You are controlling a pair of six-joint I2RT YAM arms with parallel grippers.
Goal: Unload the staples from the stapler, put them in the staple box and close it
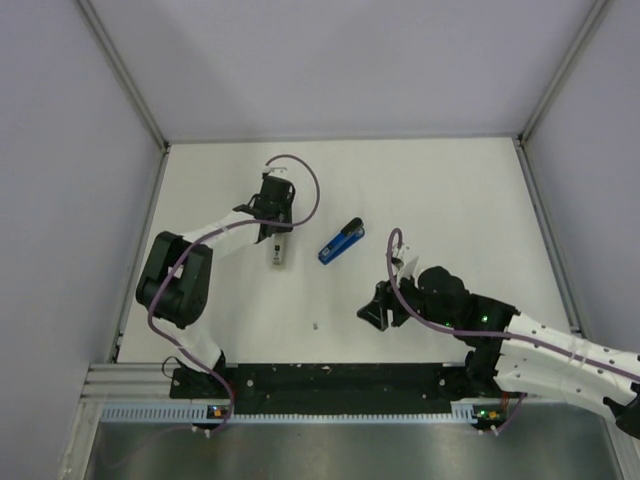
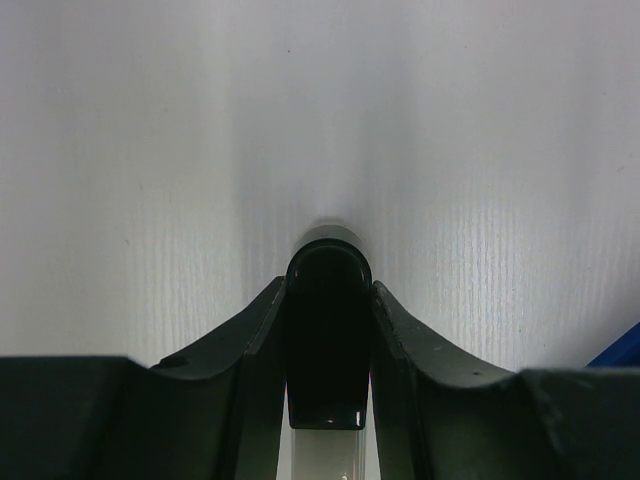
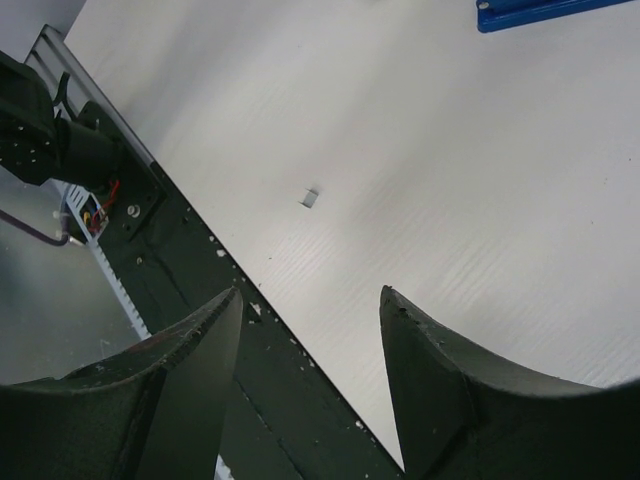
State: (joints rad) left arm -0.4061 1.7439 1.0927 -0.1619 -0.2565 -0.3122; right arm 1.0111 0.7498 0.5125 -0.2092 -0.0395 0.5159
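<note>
Blue stapler (image 1: 341,241) lies slantwise on the tabletop (image 1: 450,200), near-left to far-right, ahead of my spread, empty right jaws; my left jaws, slightly farther, pinch a narrow bar (image 2: 326,330).

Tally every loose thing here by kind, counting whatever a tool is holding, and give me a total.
blue stapler: 1
staple block: 1
black-and-white round-ended piece, clamped in the left tool: 1
Total: 3
</note>
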